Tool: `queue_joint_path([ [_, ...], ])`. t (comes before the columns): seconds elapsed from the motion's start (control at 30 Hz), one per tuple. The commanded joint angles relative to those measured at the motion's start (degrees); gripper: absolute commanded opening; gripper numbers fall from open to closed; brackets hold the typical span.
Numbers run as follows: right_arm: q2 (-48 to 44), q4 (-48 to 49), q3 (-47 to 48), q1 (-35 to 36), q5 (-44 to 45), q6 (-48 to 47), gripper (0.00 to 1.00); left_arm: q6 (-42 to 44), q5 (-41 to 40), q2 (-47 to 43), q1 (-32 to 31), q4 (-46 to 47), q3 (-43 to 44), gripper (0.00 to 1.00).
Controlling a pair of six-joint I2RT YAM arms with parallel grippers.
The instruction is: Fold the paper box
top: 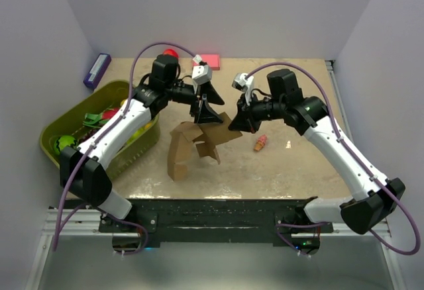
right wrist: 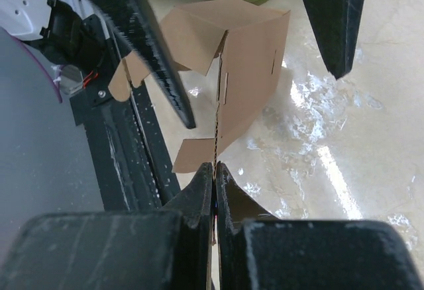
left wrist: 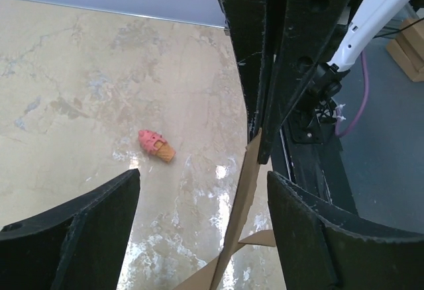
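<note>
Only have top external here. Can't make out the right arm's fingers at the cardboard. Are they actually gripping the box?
Observer: Yes. The right wrist view shows the right fingers shut flat on a thin edge of the paper box.
Operator: And the left?
Observer: In the left wrist view the left fingers are open and straddle that same cardboard edge. They are not pinching it.
Operator: Box closed?
Observer: No. The right wrist view shows the panels only partly bent, with the end open and the small flaps untucked.
</note>
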Motion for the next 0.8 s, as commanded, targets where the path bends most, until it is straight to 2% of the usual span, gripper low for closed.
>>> queue_joint_path([
  [0.0,-0.19,-0.48,1.23,1.03,-1.67,-1.72,0.00,-0.95,3.86,1.00,-0.48,0.99,-0.28,0.76],
  [0.1,-0.10,-0.57,1.23,1.20,-0.79,-1.90,0.00,-0.69,4.39,1.45,-1.19,0.65,-0.46,0.67],
  [0.13,-0.01,-0.57,1.23,1.12,-0.70,-1.90,0.00,-0.34,4.48,1.62,-1.36,0.12,-0.55,0.60],
  [0.3,-0.54,0.83,1.23,1.20,3.86,-0.06,0.00,-1.38,7.46,1.27,-1.36,2.39,-1.86,0.38],
  [0.33,-0.89,1.80,1.05,1.12,5.87,0.47,0.00,-2.09,8.08,1.10,-1.36,3.62,-2.30,0.28],
  [0.4,-1.67,3.55,0.09,1.12,8.17,2.57,0.11,-4.46,9.40,0.92,-1.45,7.04,-3.70,0.15],
  [0.43,-1.94,5.48,-0.35,1.12,9.22,3.28,0.15,-5.17,9.49,0.66,-1.45,8.10,-4.06,0.03],
  [0.47,-2.38,6.45,-0.88,1.12,11.67,3.89,0.32,-5.87,9.32,0.48,-1.45,9.07,-4.41,0.00],
  [0.53,-3.87,10.04,-3.33,1.12,14.06,6.35,0.44,-7.89,7.74,-0.39,-1.36,12.06,-5.20,0.00],
  [0.57,-4.57,11.63,-5.34,1.03,17.72,7.75,0.60,-8.07,5.65,-0.84,-1.36,13.03,-5.38,0.00],
  [0.6,-5.28,13.56,-6.58,1.03,19.33,12.29,0.67,-10.16,4.41,-1.45,-1.19,14.60,-5.82,0.00],
  [0.67,-6.77,17.70,-9.13,0.33,21.18,15.22,0.76,-12.89,0.20,-2.86,-0.75,16.02,-6.17,0.00],
  [0.77,-10.11,22.79,-13.07,-0.11,23.29,18.92,0.80,-20.08,-7.34,-4.88,1.53,21.03,-6.87,0.00],
])
